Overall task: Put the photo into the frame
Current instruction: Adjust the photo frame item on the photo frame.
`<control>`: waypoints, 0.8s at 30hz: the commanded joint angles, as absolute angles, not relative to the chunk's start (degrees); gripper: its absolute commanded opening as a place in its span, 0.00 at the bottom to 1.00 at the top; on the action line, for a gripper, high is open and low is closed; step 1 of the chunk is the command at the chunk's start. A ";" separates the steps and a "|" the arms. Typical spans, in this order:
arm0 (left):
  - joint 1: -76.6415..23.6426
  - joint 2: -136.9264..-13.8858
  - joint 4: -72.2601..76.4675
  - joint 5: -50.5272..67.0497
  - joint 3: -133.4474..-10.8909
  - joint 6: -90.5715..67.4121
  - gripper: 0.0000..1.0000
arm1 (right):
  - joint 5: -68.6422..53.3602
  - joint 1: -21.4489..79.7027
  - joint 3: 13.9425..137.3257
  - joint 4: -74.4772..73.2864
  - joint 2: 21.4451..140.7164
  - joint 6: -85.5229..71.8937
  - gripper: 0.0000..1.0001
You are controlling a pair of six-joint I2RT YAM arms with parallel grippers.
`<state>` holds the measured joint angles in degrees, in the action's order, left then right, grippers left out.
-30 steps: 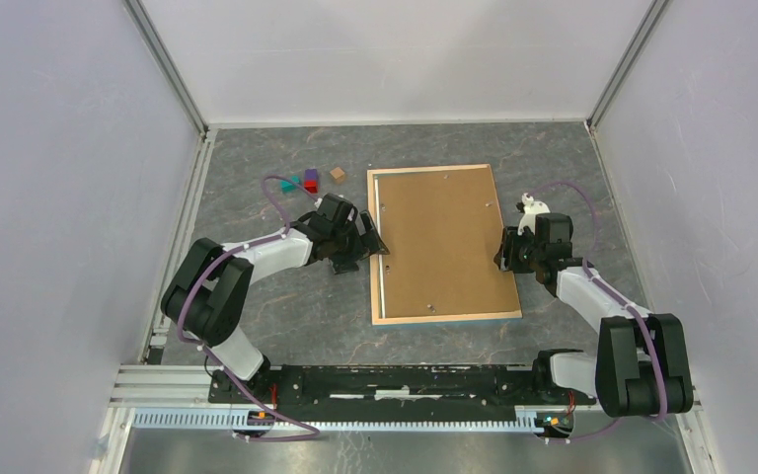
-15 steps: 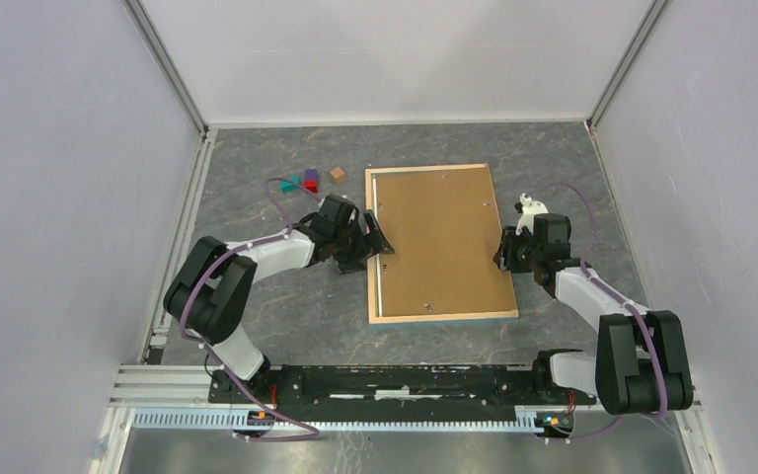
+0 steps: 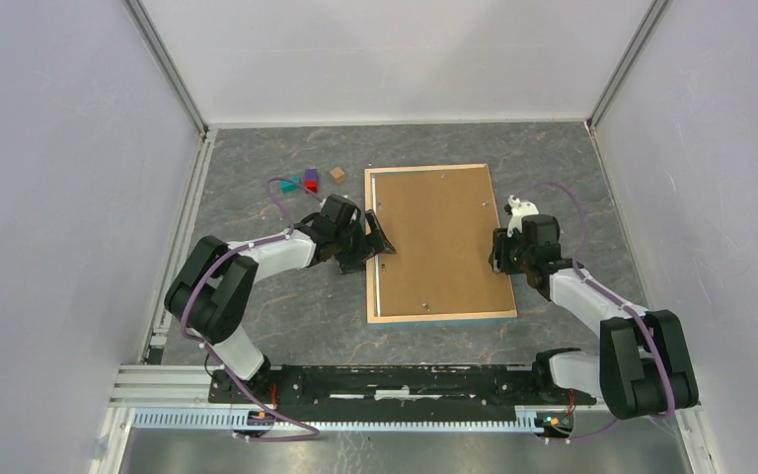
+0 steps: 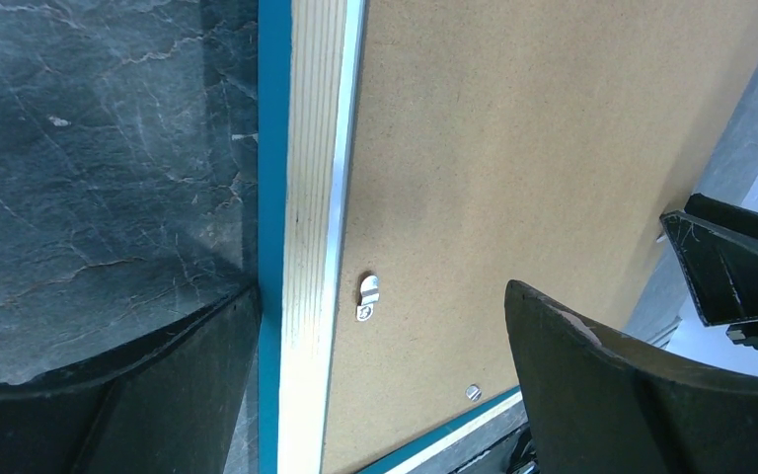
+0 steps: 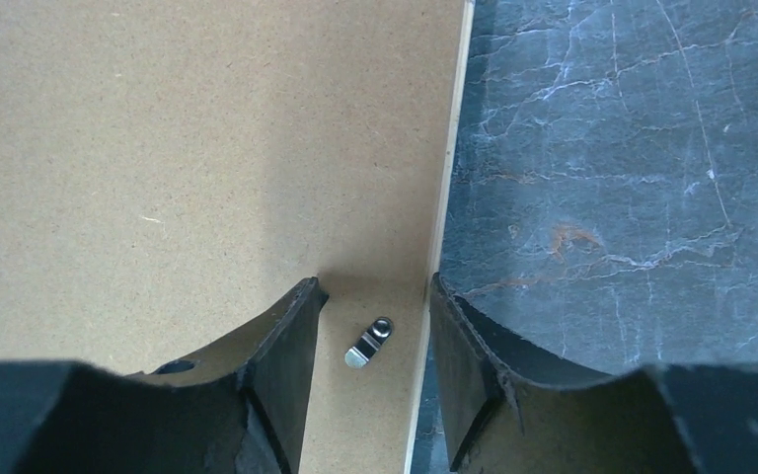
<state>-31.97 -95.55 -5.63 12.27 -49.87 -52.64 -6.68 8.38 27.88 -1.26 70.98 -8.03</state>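
Top view: the frame point(image 3: 372, 281) is lying face down, backing board point(image 3: 439, 237) lying shifted right over its right rail; the photo is not showing.
Left wrist: left gripper point(image 4: 380, 291) is hanging wide open astride the left rail.
Right wrist: right gripper point(image 5: 375, 286) is standing half open around a retaining clip point(image 5: 369, 343), gripping nothing.
Judged: board-seating step; next move is calling for the board to be pushed left into the frame.

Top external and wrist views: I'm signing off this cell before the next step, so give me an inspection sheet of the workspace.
Surface: dark grey marbled tabletop.
Job's things: light-blue, pale-wood picture frame lies face down, brown backing board on it, shifted right and not yet seated; photo: nothing seen.
Clutter: small coloured blocks beyond the frame's far-left corner.
Grippers: left gripper open, straddling the frame's left rail; right gripper open around a small metal clip.
Cables: purple cables along both arms.
Surroundings: pale walls, aluminium rail.
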 commanded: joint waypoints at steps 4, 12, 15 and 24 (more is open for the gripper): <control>-33.51 -97.86 -3.56 14.43 -49.45 -56.31 0.99 | -4.93 17.05 29.02 -5.17 70.62 -11.12 0.54; -33.49 -97.43 -1.80 15.38 -47.99 -57.58 0.99 | -4.54 21.42 33.71 -6.88 72.64 -12.37 0.59; -33.34 -96.71 -2.37 15.12 -47.99 -57.34 1.00 | -3.19 21.36 34.92 -8.04 71.88 -12.30 0.62; -30.51 -92.07 -8.56 12.71 -48.75 -51.12 1.00 | 4.10 18.41 38.67 -13.32 67.74 -6.59 0.81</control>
<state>-31.55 -95.02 -3.88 14.06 -48.49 -55.51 0.54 20.69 35.33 -11.60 68.97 -9.65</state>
